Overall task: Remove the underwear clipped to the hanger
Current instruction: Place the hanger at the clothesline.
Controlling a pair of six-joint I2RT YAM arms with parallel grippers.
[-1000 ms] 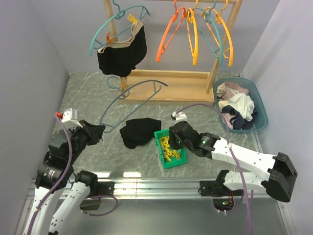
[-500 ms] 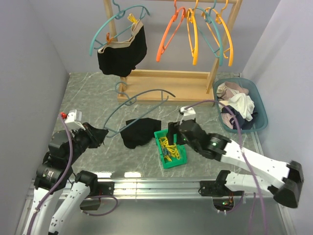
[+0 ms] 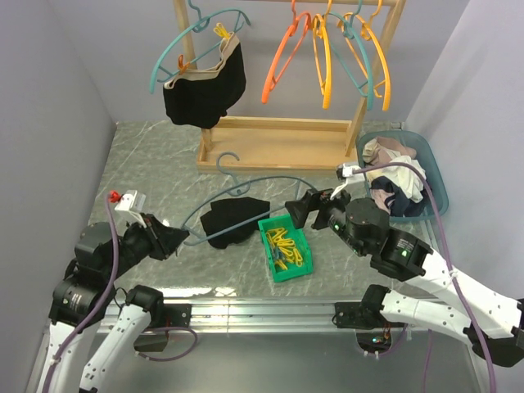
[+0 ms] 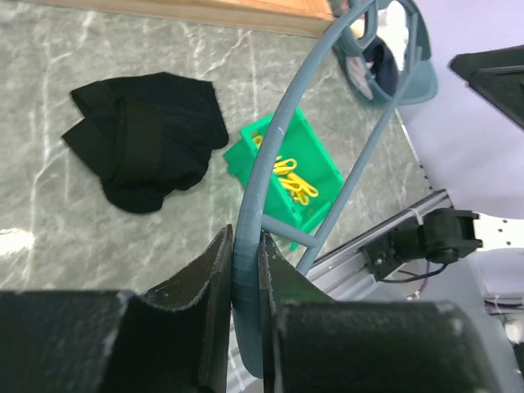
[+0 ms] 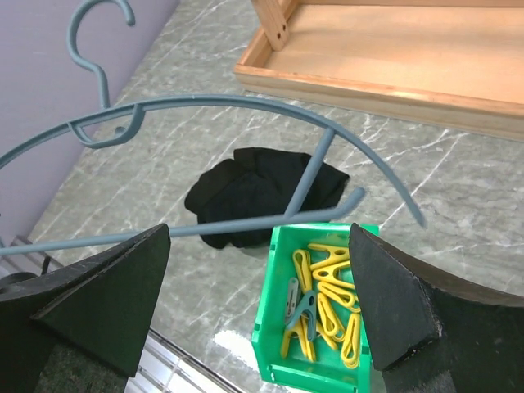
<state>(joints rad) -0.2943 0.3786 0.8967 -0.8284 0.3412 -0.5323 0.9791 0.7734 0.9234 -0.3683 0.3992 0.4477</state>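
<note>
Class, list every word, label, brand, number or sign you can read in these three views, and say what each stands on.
None can be read: the blue-grey plastic hanger, the green plastic bin and the wooden rack base show no lettering in any view.

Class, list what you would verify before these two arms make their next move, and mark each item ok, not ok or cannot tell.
1. Left fingers clamped on the grey-blue plastic hanger: ok.
2. That hanger bare of cloth and pegs: ok.
3. Right fingers open and empty: ok.
4. Loose black cloth underwear lying on the marble table, off the hanger: ok.
5. Yellow plastic pegs inside the green plastic bin: ok.
6. All underwear unclipped: not ok; a black pair with a beige waistband hangs pegged to the teal plastic hanger.
</note>
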